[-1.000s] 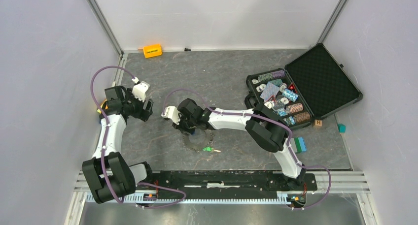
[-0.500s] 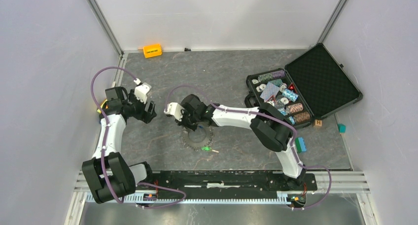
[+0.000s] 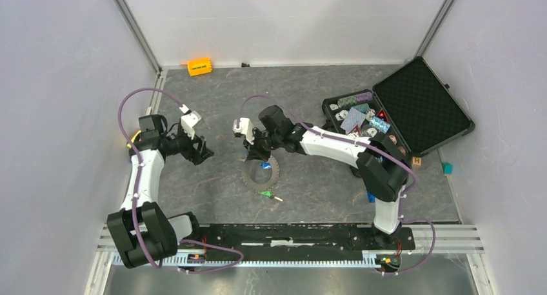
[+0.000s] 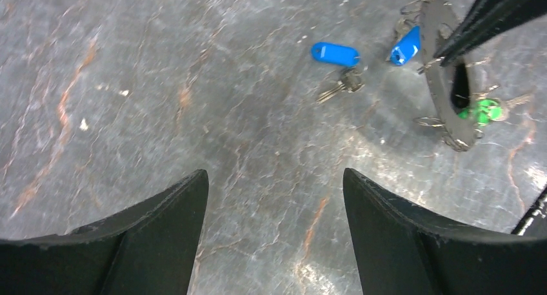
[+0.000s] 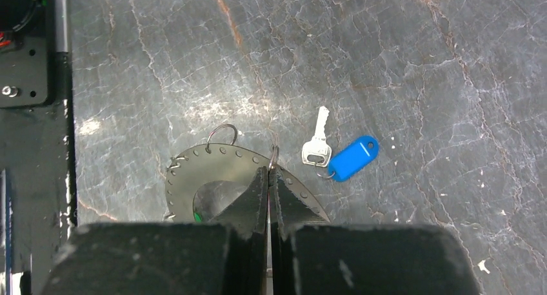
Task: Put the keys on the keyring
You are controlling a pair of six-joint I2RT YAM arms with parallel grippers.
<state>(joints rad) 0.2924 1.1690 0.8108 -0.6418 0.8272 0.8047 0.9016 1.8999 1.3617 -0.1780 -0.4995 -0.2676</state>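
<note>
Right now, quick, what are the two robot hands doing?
Left gripper: open, holding nothing.
Right gripper: shut on the keyring edge.

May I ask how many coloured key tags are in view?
3: one loose blue tag, a second blue tag against the keyring, a green tag by its opposite edge. The right gripper may hide more.

Keyring point(image 3: 253, 177) held off the table point(image 3: 303, 95), between the grippers
The right gripper point(image 3: 257, 157) clamps its far rim; the left gripper point(image 3: 205, 152) is well apart to its left. One tagged key point(image 5: 316, 146) lies just beside the ring, a second tagged key point(image 3: 266, 193) off its near edge; the open case point(image 3: 422, 108) sits far right.
</note>
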